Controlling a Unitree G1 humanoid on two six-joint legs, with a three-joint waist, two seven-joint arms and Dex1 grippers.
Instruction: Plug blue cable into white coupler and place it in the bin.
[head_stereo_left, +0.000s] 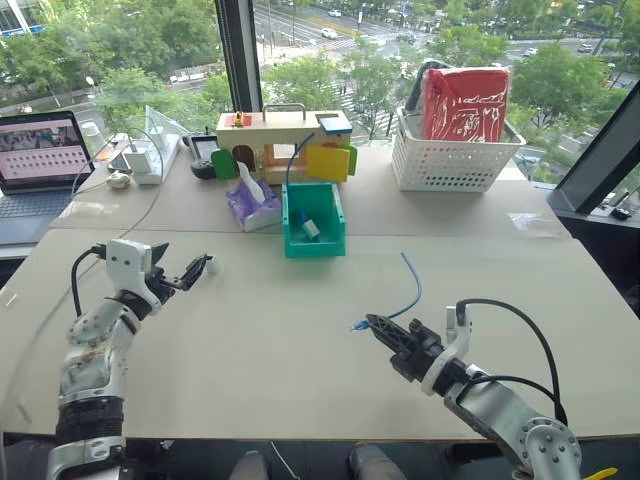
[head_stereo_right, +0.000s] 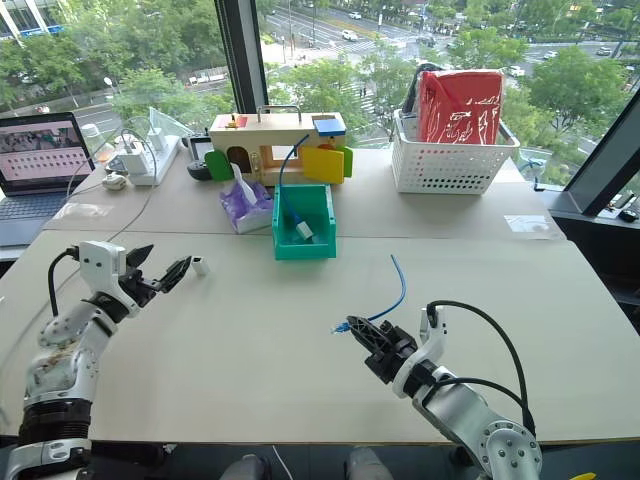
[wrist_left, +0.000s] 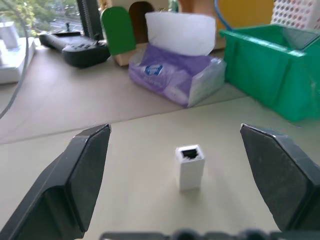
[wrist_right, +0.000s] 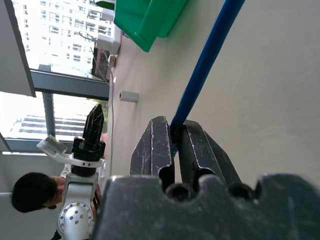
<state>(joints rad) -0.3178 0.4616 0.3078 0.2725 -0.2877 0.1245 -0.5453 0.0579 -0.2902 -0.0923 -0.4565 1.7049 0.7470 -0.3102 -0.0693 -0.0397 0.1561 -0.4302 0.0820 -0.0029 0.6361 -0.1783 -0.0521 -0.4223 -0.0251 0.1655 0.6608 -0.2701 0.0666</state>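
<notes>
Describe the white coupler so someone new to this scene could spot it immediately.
Start at the green bin in the middle of the beige table, then look toward the robot's left, just ahead of the open left gripper. The white coupler stands there alone: a tiny white block with a dark socket on top, unlike the purple tissue pack.

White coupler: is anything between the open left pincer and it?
Nothing visible. The white coupler stands upright on bare table just ahead of the left pincer, in line with the gap between its open fingers. The tissue pack and the bin sit well beyond.
</notes>
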